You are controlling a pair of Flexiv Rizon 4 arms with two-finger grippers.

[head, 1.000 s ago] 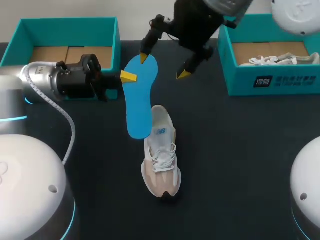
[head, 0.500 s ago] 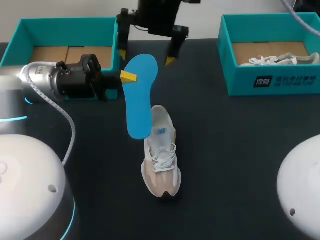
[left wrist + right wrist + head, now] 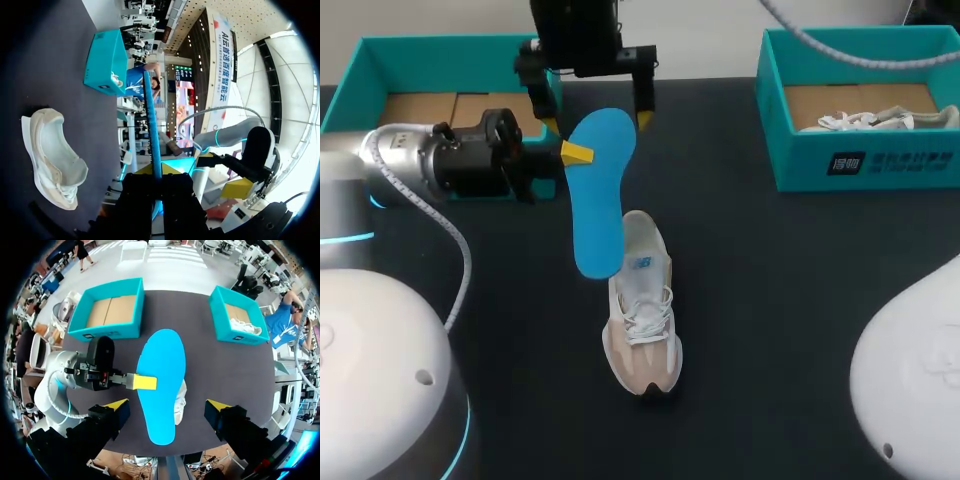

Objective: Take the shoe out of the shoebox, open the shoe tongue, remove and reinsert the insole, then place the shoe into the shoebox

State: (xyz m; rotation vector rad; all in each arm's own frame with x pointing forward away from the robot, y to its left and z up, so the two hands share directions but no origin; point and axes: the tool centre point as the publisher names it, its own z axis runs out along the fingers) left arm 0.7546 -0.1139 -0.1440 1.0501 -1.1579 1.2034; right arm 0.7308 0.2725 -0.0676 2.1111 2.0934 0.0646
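A blue insole (image 3: 598, 190) is held roughly flat above the table, and my left gripper (image 3: 577, 153) is shut on its edge near the far end. In the left wrist view the insole (image 3: 152, 125) shows edge-on between the gripper's (image 3: 157, 171) tips. My right gripper (image 3: 597, 121) is open at the insole's far end, one fingertip on each side, not touching. From the right wrist view the insole (image 3: 162, 385) lies ahead of the open right gripper (image 3: 167, 405). The beige shoe (image 3: 642, 310) lies on the dark table below the insole, toe toward the front edge.
A teal shoebox (image 3: 450, 70) with a cardboard floor stands at the back left, behind my left arm. Another teal shoebox (image 3: 860, 150) at the back right holds a second pale shoe (image 3: 880, 120).
My right gripper has swung left from the back middle and turned, and now straddles the insole's far end. The left gripper, insole and shoe have not moved.
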